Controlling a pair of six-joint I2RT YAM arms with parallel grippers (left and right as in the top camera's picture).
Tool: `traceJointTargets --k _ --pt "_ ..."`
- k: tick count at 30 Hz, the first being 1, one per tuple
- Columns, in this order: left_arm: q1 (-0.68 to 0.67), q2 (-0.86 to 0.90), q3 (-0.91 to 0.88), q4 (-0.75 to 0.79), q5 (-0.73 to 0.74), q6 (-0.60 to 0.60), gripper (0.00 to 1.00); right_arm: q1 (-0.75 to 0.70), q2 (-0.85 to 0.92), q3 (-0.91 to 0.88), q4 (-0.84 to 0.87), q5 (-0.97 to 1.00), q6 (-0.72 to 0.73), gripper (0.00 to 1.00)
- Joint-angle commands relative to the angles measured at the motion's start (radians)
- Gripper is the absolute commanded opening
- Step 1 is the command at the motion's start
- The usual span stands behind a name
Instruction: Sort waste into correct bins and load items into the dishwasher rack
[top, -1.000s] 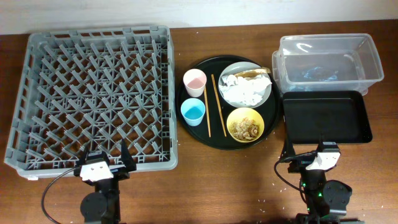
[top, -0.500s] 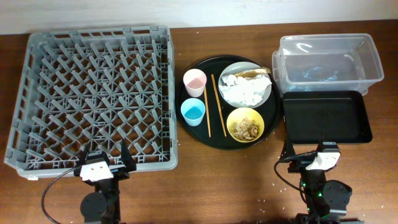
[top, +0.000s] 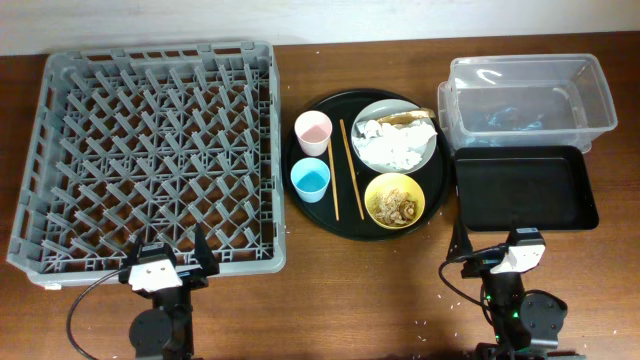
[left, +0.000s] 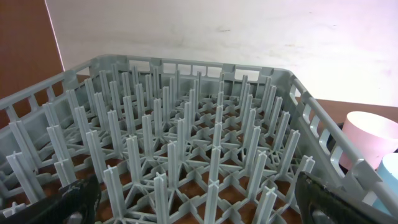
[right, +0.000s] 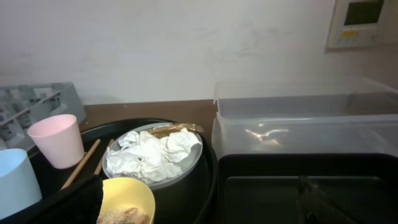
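The grey dishwasher rack (top: 150, 150) fills the left side, with no items in it. On the round black tray, a grey plate (top: 428, 150) holds white napkins (top: 395, 145) and a brown wrapper scrap (top: 410, 117). A yellow bowl (top: 395, 200) holds crumbly leftovers (top: 394, 207). A pink cup (top: 313, 132), a blue cup (top: 310, 180) and two chopsticks (top: 347, 160) stand beside them. The clear tub (top: 525, 100) and shallow black tray (top: 525, 188) are on the right. My left gripper (top: 168, 258) is open at the rack's near edge. My right gripper (top: 500, 242) is open in front of the shallow black tray.
The large round black tray (top: 345, 222) sits between the rack and the bins. Bare brown table (top: 350, 300) lies along the front between my two arms. A pale wall stands behind the table in both wrist views.
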Motion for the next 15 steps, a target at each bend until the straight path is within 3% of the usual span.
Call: traceJointTargets --k 1,6,15 --pt "0.006 -0.011 -0.003 0.038 0.007 0.015 0.99 0.005 -0.008 0.005 0.031 -0.035 -0.014 0.98" --pt "0.006 -0.011 0.024 0.144 0.069 0.008 0.99 0.005 -0.007 0.079 0.047 -0.036 -0.071 0.98" --pt "0.006 0.06 0.233 0.082 0.101 0.008 0.99 0.005 0.103 0.352 -0.021 -0.063 -0.12 0.98"
